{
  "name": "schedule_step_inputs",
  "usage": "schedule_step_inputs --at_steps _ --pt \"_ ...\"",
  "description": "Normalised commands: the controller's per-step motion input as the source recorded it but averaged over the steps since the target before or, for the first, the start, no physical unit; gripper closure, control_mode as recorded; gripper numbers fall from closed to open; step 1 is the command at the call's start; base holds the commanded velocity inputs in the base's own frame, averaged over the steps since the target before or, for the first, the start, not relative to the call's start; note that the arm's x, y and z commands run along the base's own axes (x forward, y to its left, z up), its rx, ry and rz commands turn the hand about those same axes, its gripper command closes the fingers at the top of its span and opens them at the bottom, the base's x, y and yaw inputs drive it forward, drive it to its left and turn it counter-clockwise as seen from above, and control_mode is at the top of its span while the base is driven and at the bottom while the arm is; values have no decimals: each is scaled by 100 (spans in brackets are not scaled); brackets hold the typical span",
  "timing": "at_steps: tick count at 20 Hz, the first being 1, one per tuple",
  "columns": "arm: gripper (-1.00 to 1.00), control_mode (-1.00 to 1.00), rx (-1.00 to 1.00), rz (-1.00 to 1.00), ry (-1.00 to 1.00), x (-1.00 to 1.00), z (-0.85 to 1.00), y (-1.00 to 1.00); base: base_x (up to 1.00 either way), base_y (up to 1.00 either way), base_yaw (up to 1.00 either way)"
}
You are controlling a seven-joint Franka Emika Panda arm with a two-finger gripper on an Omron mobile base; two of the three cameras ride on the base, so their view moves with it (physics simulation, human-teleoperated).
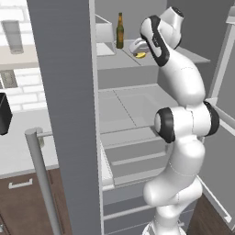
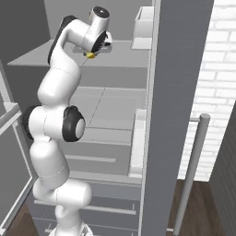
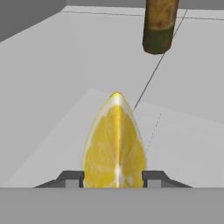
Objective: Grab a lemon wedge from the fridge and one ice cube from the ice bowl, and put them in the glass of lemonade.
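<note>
Fridge [image 1: 69,114], open: upper shelf [image 1: 193,56], pale grey, flat. Holds a brown bottle [image 1: 120,31] upright toward the far side, and a lemon wedge [image 1: 140,55] nearer the front edge, to the bottle's right and well apart from it. In the hand view the wedge [image 3: 115,144] lies flat on the shelf [image 3: 52,87] with the bottle's base [image 3: 159,26] beyond it.

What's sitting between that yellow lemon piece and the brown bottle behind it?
Nothing: in the hand view, bare grey fridge shelf runs from the lemon wedge to the brown bottle.
</note>
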Motion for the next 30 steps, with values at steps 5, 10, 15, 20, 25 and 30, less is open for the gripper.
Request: schedule_step_inputs --at_steps 5,10,15,20,25,30 --pt "100 -100 0 2 0 -78 -7 0 0 0 0" --pt "100 -100 0 7 -2 -100 0 0 0 0 0" --pt "100 -100 0 7 -4 -100 0 0 0 0 0" --pt "100 -100 0 5 -2 -100 -5 0 0 0 0" --pt "100 -100 0 1 0 -100 -26 0 0 0 0" --pt "100 -100 -5 0 0 -97 -60 0 0 0 0"
